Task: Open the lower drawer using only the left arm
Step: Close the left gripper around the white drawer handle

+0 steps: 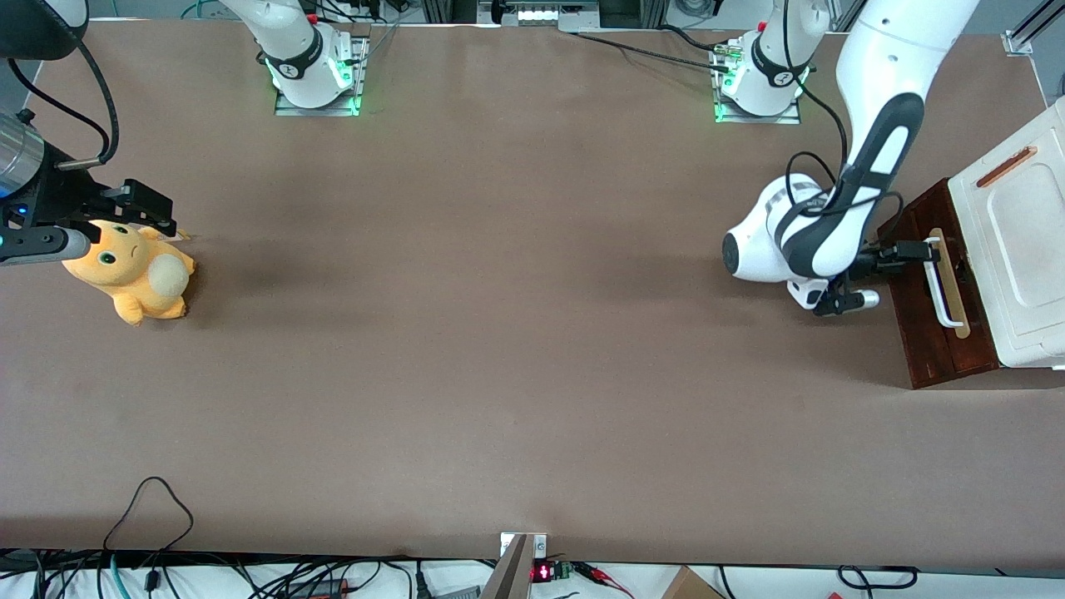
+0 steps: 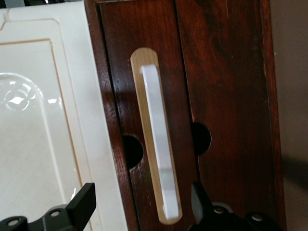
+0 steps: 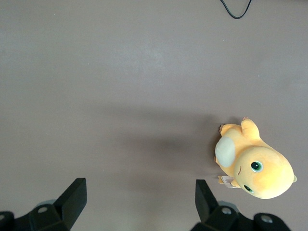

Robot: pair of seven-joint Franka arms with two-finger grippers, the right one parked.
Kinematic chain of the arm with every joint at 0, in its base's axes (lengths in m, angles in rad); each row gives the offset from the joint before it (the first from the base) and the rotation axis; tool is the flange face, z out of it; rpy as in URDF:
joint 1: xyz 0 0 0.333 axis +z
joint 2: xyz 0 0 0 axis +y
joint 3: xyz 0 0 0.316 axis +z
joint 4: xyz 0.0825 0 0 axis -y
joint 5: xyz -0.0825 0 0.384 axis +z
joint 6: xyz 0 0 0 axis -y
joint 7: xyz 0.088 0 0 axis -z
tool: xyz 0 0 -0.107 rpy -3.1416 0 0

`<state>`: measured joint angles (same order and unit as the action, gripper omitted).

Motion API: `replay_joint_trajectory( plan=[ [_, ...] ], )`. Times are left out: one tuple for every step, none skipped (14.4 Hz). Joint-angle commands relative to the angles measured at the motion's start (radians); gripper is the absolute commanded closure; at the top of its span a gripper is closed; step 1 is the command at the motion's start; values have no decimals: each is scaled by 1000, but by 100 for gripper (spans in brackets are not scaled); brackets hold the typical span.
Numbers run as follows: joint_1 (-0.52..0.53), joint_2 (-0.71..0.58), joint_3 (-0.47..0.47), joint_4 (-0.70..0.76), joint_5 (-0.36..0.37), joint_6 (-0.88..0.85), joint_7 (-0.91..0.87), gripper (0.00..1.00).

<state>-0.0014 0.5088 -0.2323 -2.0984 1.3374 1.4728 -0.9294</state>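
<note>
Wide brown table [image 1: 499, 333], mostly bare. At the working arm's end, a white cabinet top [image 1: 1019, 249] with an orange slot, over dark reddish-brown wooden fronts. Lower drawer [image 1: 936, 324] shut by the look of it, carrying a white bar handle [image 2: 158, 144] on a pale wood strip [image 2: 139, 96]. Large glossy white left arm [image 1: 865, 158] bent low over the table, its small black gripper [image 1: 915, 249] right at the end of the handle farther from the front camera. Fingers [image 2: 82, 204] spread wide, released, gripping nothing, straddling the bar's end across its long axis. Probably still to do: close on the bar and pull toward the table's open middle. Toward the parked arm's end, an orange plush toy [image 1: 133, 270].
</note>
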Motion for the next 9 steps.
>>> replay_joint_trajectory(
  plan=[
    [43,71,-4,73,65,-29,-9,12],
    [52,85,-4,75,69,-29,-11,12],
    [54,97,-5,93,72,-29,-12,12],
    [57,108,-9,103,85,-31,-12,12],
    [61,112,-9,110,97,-31,-14,12],
    [72,120,-15,115,118,-31,-14,14],
    [77,120,-18,115,123,-28,-12,16],
    [77,119,-18,115,123,-28,-12,17],
    [78,120,-18,113,123,-28,-14,17]
  ],
)
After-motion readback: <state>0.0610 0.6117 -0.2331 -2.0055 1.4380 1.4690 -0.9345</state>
